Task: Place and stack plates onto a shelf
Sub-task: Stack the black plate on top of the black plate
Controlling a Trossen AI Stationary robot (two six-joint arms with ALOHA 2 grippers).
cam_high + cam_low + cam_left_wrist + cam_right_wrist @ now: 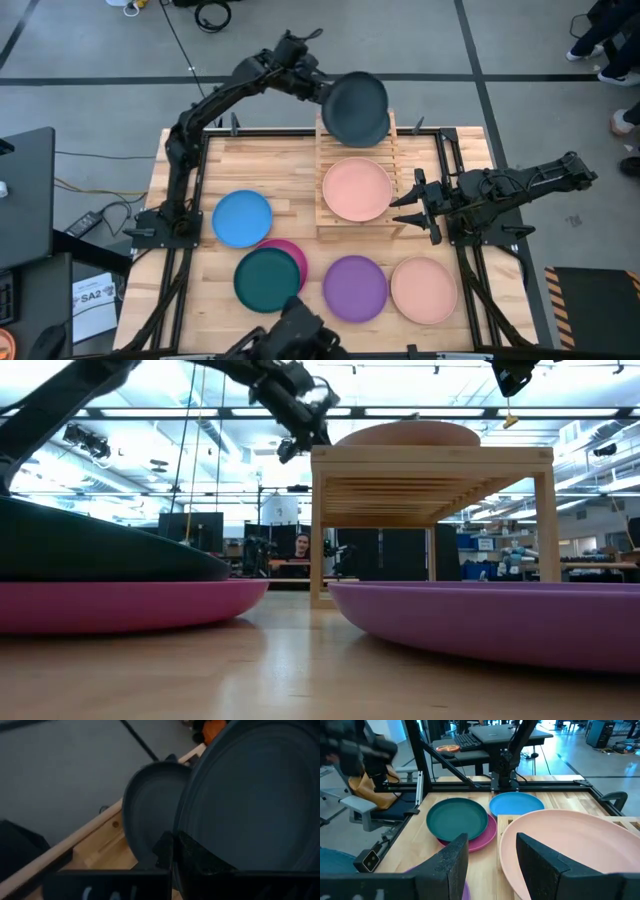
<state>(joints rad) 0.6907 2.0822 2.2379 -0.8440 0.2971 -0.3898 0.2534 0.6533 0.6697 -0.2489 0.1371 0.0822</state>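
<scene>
High view: left gripper (328, 93) grips the rim of a dark grey plate (358, 108), holding it over the far tier of the slatted wooden shelf (330, 217). A salmon plate (357, 188) lies flat on the near tier. Right gripper (409, 204) hovers just beside it, fingers spread, holding nothing. On the table: blue plate (242, 217), teal plate (267, 280) stacked on a magenta plate (293, 250), purple plate (355, 288), second salmon plate (423, 289).

Low view: salmon plate (410, 433) sits atop the shelf (430, 457); magenta (130, 604) and purple (500, 618) rims close up.

Left wrist view: fingers (200, 857) clamped on the grey plate (255, 795), matte, round, shallow.

Right wrist view: open fingers (540, 857) at the salmon plate (575, 845).
</scene>
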